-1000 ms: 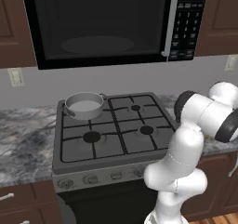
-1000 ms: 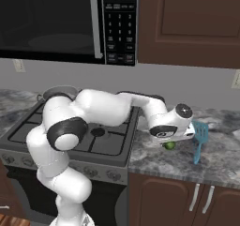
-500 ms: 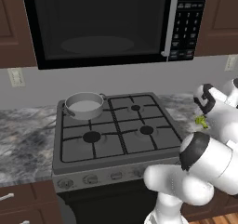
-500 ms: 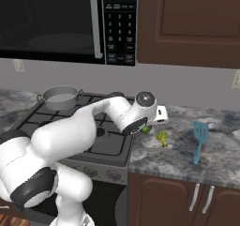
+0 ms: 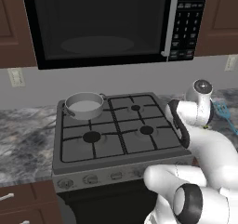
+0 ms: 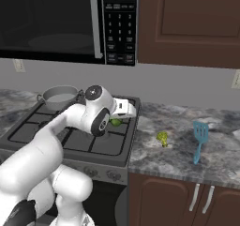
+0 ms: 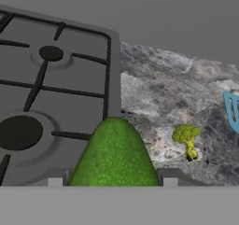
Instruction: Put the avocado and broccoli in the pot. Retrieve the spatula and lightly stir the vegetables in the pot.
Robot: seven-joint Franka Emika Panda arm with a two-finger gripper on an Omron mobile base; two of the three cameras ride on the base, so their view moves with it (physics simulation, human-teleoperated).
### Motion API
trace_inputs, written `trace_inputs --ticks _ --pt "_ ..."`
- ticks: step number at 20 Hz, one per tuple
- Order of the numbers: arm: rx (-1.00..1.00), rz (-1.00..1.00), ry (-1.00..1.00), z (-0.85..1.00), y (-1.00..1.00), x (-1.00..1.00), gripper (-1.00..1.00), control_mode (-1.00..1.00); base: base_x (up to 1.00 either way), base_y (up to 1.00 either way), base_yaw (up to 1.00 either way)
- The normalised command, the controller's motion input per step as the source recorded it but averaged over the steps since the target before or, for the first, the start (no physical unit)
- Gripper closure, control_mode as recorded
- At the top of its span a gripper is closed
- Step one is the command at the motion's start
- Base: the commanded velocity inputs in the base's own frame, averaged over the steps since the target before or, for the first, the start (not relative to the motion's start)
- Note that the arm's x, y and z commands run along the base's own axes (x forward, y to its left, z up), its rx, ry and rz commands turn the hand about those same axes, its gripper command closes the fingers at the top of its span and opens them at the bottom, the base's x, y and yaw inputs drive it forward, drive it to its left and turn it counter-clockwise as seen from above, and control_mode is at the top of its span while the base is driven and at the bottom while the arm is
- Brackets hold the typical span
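Observation:
My gripper [image 7: 112,181] is shut on the avocado [image 7: 114,154], a dark green rounded piece that rises between the two fingertips in the hand view. From the right base view the avocado [image 6: 115,122] hangs under the hand [image 6: 123,109] above the stove's right side. The broccoli [image 6: 162,137], a yellow-green floret [image 7: 186,137], lies on the counter right of the stove. The light blue spatula [image 6: 200,138] lies further right, its head [image 5: 222,109] showing past the arm. The grey pot [image 5: 84,104] stands on the stove's back left burner [image 6: 60,96].
The black stove grate [image 5: 121,132] spans the cooktop, with a microwave [image 5: 102,23] low above it. Speckled stone counter [image 6: 178,150] runs right of the stove. My white arm [image 5: 204,144] bends across the stove's right front.
The arm has swung left from the counter beside the spatula to the stove's right side, carrying the avocado. The broccoli and spatula stay on the counter.

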Motion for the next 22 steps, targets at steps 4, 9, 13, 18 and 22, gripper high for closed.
trace_inputs --ticks 4,9,13,18,22 --pt "0.00 -0.07 0.00 0.23 1.00 0.00 1.00 -1.00 0.00 0.00 0.00" --pt "0.00 0.05 0.00 0.14 1.00 0.00 1.00 -1.00 0.00 0.00 0.00" --pt "0.00 0.25 -0.01 0.00 1.00 0.00 1.00 -1.00 0.00 0.00 0.00" --pt "0.00 0.28 -0.06 0.01 0.98 0.08 1.00 -1.00 0.00 0.00 0.00" --pt "0.00 0.21 0.00 0.18 0.90 0.42 1.00 -1.00 0.00 0.00 0.00"
